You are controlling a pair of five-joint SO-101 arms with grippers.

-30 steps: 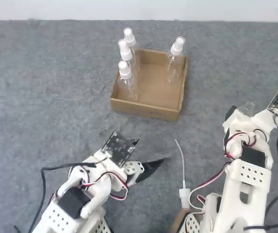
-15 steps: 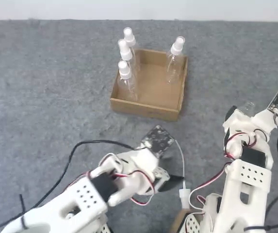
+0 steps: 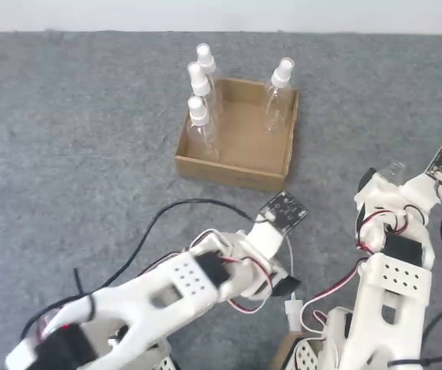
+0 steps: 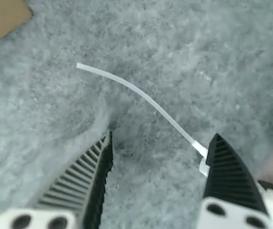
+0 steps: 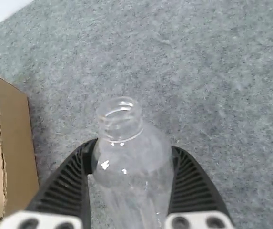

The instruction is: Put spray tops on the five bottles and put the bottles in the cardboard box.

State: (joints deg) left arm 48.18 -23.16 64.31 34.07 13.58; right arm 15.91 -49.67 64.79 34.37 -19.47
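A loose spray top with a long thin tube lies on the grey carpet near the front. My left gripper hovers open right over it, one finger on each side of the tube, its white head by one fingertip. My right gripper is shut on an open-necked clear bottle, held upright at the right. The cardboard box at the back holds several clear bottles with white spray tops on.
Grey carpet covers the whole table. The left arm stretches across the front middle, trailing a black cable. The right arm's base stands at the front right. A brown object's corner peeks out by it.
The left arm has swung right and forward, bringing its open gripper over the loose spray top. The right arm and its bottle have stayed still.
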